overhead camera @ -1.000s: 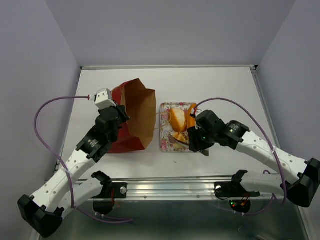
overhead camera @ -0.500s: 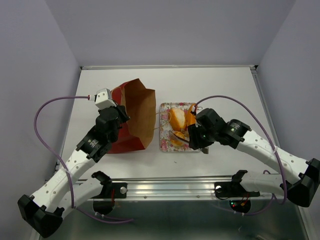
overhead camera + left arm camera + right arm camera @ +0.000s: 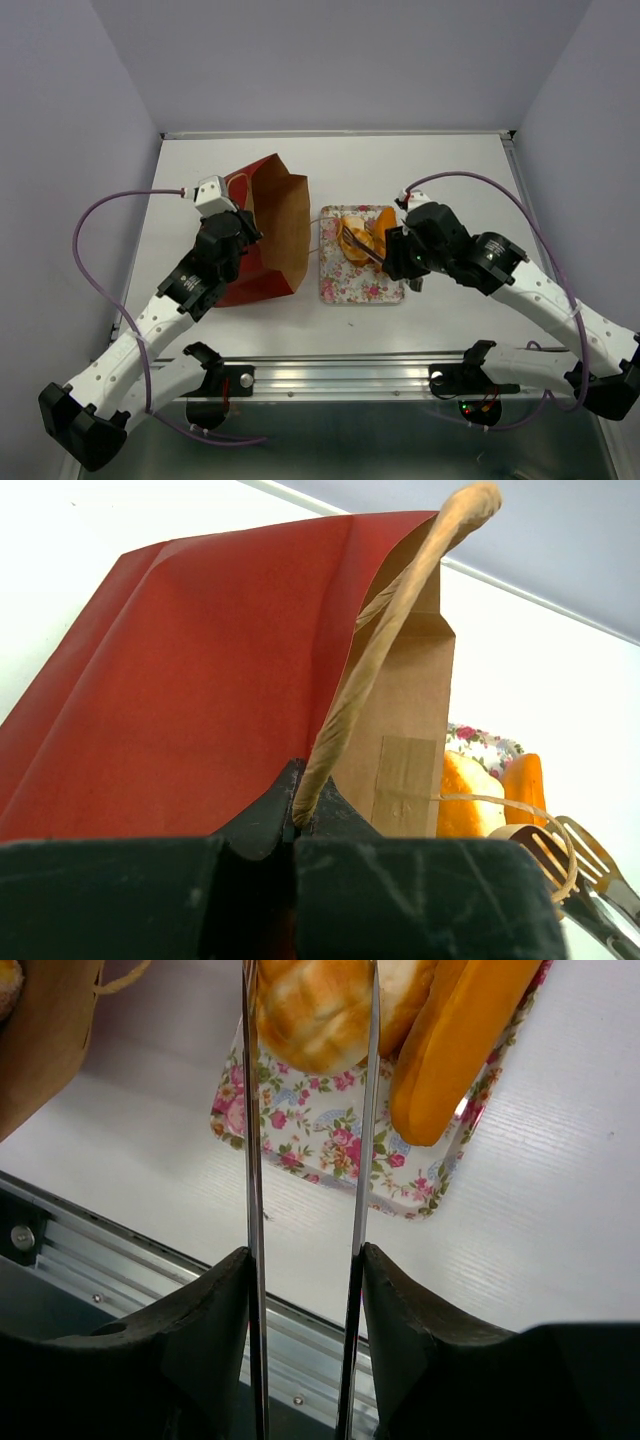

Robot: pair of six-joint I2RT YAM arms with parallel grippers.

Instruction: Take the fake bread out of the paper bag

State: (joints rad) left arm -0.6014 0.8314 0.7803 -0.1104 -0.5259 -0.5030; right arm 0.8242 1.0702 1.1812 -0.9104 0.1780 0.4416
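Observation:
The paper bag, red outside and brown inside, lies tilted with its mouth toward the tray. My left gripper is shut on its cord handle, seen between the jaws in the left wrist view. The fake bread sits on the floral tray, except one bun held up in the tongs. My right gripper is shut on metal tongs. In the right wrist view the tong arms flank a round bun, with a long loaf beside it. I can partly see inside the bag.
The tray lies just right of the bag's mouth. A metal rail runs along the table's near edge. Grey walls enclose the table on three sides. Purple cables loop off both arms.
My right arm has drawn back toward the far right, and the tongs now sit over the bread at the tray's far end. The left gripper and bag shifted slightly.

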